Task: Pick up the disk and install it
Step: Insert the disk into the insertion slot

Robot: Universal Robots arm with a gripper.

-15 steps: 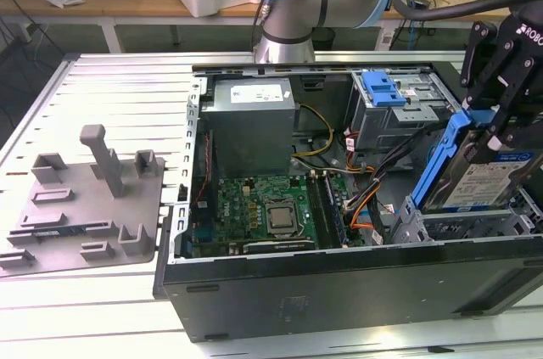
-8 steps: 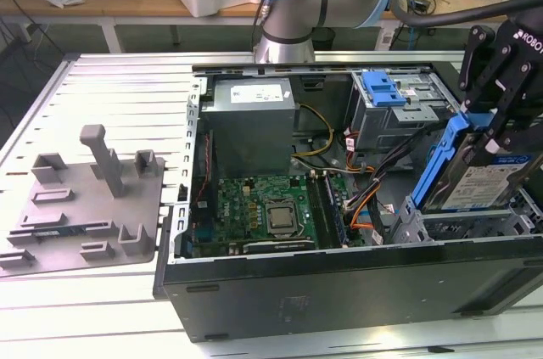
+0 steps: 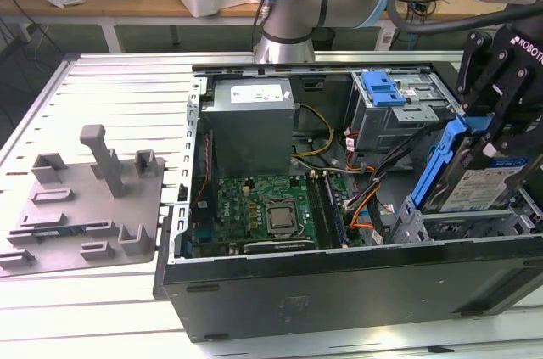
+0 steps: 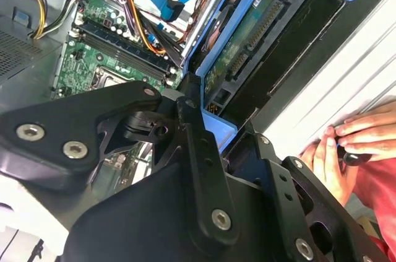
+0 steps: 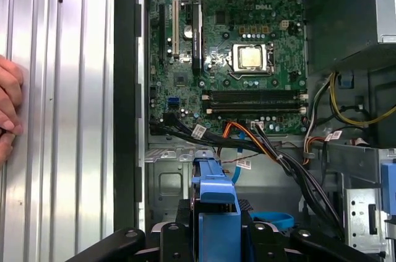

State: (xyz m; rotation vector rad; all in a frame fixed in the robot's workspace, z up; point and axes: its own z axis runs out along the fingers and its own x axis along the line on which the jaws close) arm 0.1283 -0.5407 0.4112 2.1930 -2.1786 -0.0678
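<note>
the gripper hung over the right end of the open computer case in the exterior view, its jaws clenched on the disk. the disk was held by its blue carrier frame and stood steeply tilted, label facing the near side. its lower end sat just above the grey metal drive bay at the exterior view's right, and whether it touched the bay could not be told. in the first wrist view the blue frame of the disk sat between the black fingers, and in the second wrist view its green circuit-board underside showed.

inside the case lay the motherboard with a processor in its socket, and the grey power supply stood on the far side of it. a blue caddy sat in the far drive cage. the case rested on a slatted aluminium bench, with a grey fixture plate well apart at the exterior view's left. a person's hand rested on the bench beside the case.
</note>
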